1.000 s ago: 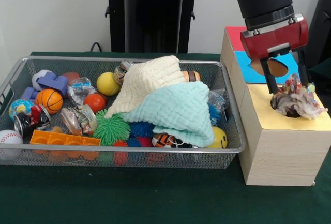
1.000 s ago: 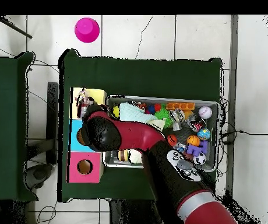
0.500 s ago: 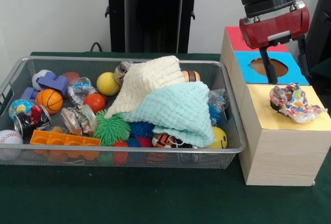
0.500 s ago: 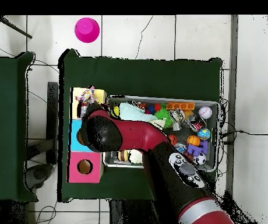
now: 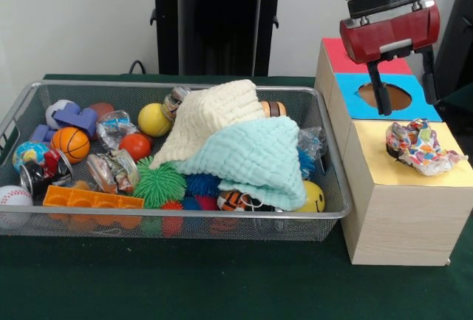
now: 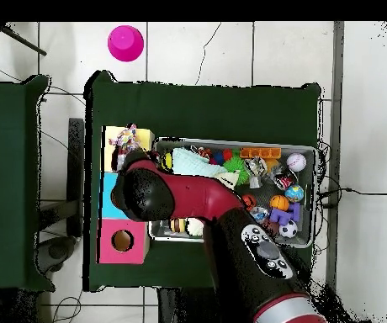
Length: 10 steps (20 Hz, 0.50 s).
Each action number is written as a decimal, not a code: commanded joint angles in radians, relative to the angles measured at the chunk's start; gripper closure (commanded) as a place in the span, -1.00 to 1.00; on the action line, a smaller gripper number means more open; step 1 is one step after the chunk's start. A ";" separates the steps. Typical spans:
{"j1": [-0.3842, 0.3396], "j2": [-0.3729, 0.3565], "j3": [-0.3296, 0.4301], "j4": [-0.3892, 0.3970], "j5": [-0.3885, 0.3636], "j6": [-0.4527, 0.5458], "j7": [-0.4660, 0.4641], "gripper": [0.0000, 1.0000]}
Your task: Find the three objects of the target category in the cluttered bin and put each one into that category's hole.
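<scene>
Below the tool [image 5: 404, 92], the box [image 5: 395, 216] looks like pale, matt wood grain, its top covered in flat coloured panels like paper. Just under the tool lies a crinkled, glossy wrapper [image 5: 418, 146]. Well to the tool's side, the bin [image 5: 177, 220] is fine silver wire mesh. In it lie two soft, waffle-textured cloths, cream [image 5: 211, 117] and mint [image 5: 255, 159]. The surface [image 5: 185, 279] wears matt green cloth. The tool's red housing is smooth and shiny.
</scene>
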 commanded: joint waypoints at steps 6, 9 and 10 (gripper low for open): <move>0.126 -0.115 -0.186 -0.109 0.078 0.349 0.205 -1.00; 0.150 -0.133 -0.211 -0.138 0.083 0.409 0.222 -1.00; 0.156 -0.135 -0.217 -0.147 0.085 0.421 0.224 -1.00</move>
